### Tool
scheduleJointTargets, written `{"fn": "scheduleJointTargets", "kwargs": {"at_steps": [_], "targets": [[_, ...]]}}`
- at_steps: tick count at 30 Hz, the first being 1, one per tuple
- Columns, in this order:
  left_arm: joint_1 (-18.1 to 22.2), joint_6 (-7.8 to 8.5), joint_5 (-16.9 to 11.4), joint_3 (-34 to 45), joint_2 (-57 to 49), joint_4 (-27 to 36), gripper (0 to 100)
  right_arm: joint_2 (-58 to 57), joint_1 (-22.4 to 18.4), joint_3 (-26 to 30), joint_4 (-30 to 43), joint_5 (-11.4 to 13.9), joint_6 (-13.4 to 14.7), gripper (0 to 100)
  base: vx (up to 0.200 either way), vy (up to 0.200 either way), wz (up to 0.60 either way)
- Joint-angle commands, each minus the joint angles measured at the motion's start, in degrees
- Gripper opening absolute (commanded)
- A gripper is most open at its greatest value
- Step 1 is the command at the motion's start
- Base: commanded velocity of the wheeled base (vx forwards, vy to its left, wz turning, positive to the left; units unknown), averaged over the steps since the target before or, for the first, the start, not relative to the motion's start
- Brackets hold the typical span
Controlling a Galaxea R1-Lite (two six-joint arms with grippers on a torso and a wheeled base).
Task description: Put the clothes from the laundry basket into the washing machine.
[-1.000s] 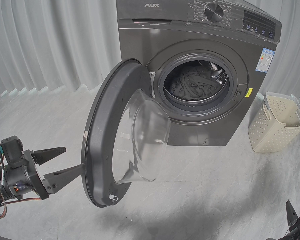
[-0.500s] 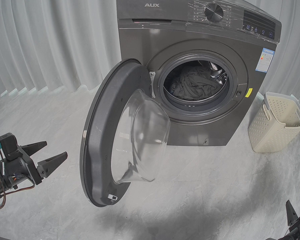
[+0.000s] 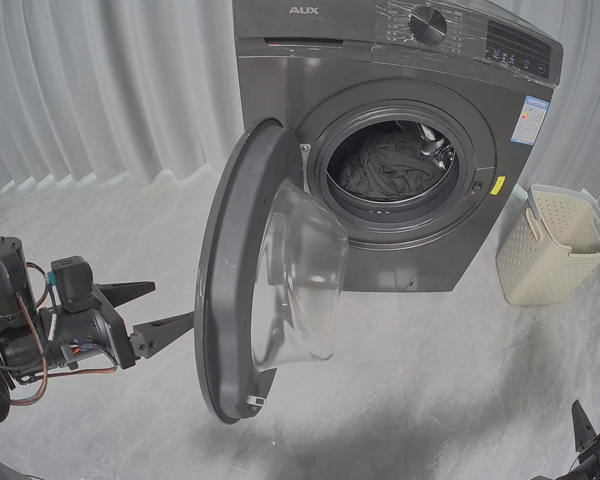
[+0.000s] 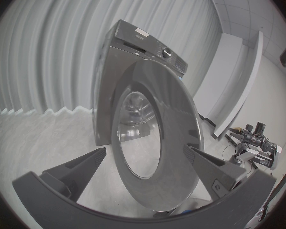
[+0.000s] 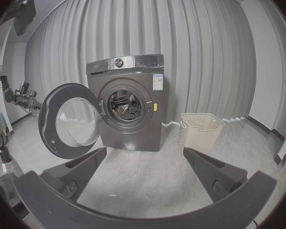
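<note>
Grey marbled floor [image 3: 447, 381] under washing machine [image 3: 280, 88], white curtains [image 3: 80, 68] behind.

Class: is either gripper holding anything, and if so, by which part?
Nothing is held. The left gripper is open, one finger against the washer door on its outer face without clasping it; the right gripper is open and empty.

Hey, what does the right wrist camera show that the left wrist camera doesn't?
Right wrist view: the laundry basket on the floor beside the washing machine, and dark clothes inside the open drum. Left wrist view: the outer face of the door close up, blocking the drum opening. Both: the washing machine, its open door and the curtain behind.
</note>
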Motion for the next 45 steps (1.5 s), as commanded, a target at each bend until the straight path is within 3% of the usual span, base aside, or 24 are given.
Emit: {"fn": "scheduleJointTargets", "kwargs": {"at_steps": [1,9,14,16,18,23,24,27,37,45], "targets": [[-4.3,-0.32,0.3,-1.1,4.3,-2.1,100,-0.9,0.0,0.9,0.0,0.0,0.0,100,0.000,0.000,0.00],[-8.7,-0.32,1.4,-2.3,12.5,-10.6,100,-0.9,0.0,0.9,0.0,0.0,0.0,100,0.000,0.000,0.00],[-11.8,-3.93,4.1,-5.4,17.8,-16.9,100,-0.9,0.0,0.9,0.0,0.0,-0.1,100,0.000,0.000,0.00],[-12.4,-4.37,5.5,-6.7,19.1,-17.3,100,-0.9,0.0,0.9,0.0,0.0,-0.1,100,0.000,0.000,0.00],[-13.7,-4.72,8.8,-9.8,22.1,-17.7,100,-0.9,0.0,0.9,0.0,0.0,-0.1,100,0.000,0.000,0.00],[-15.5,-5.95,11.7,-13.6,24.9,-18.1,100,-0.9,0.0,0.9,0.0,0.0,-0.1,100,0.000,0.000,0.00],[-16.4,-7.71,12.9,-15.9,26.1,-18.2,100,-0.9,0.0,0.9,0.0,0.0,-0.1,100,0.000,0.000,0.00],[-17.8,-8.94,14.4,-18.2,27.5,-18.2,100,-0.9,0.0,0.9,0.0,0.0,-0.1,100,0.000,0.000,0.00],[-21.8,-9.11,16.4,-24.7,33.6,-17.9,100,-0.9,0.1,0.9,-0.1,0.0,-0.2,100,0.000,0.000,0.00],[-24.8,-9.20,18.5,-35.7,40.3,-17.3,100,-0.9,0.0,0.9,-0.1,0.0,-0.2,100,0.000,0.000,0.00]]}}
